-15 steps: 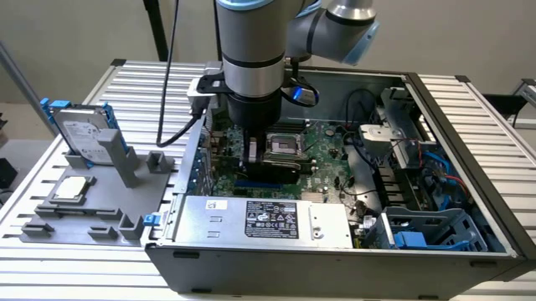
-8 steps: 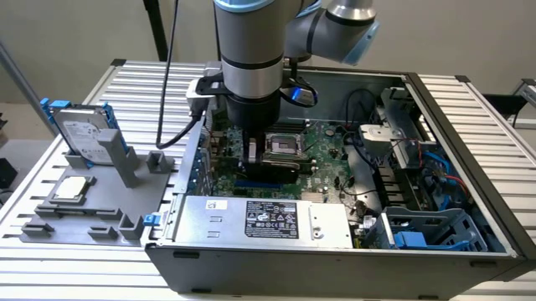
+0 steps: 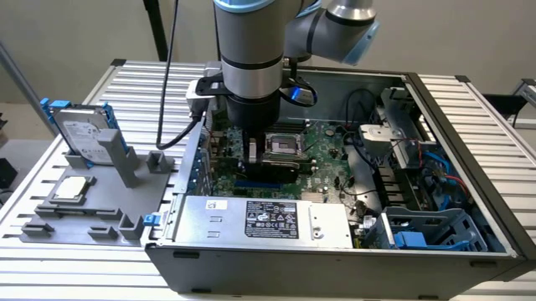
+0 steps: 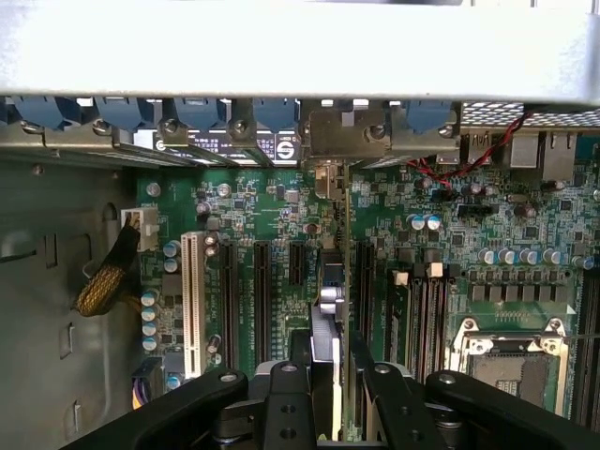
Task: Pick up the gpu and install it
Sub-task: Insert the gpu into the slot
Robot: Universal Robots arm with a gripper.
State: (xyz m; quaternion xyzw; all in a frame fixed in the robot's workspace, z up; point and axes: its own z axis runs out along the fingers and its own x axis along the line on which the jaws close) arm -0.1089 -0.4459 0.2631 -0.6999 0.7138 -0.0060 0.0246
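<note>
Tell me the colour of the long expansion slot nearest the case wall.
White, standing out from the black slots beside it on the green motherboard; the white slot shows best in the wrist view.

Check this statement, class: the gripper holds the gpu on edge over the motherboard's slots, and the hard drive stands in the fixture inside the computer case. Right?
One error: the hard drive stands in the grey fixture outside the computer case, as the exterior view shows. The gripper does hold the gpu on edge over the motherboard.

Arm (image 3: 251, 44): thick silver-grey tube segments, light blue rings at joints, black band and black lower section. Black cable along it, black cable loop near wrist. Gripper (image 4: 328, 398): matte black linkage fingers (image 4: 286, 403), round pivot screws on each.
</note>
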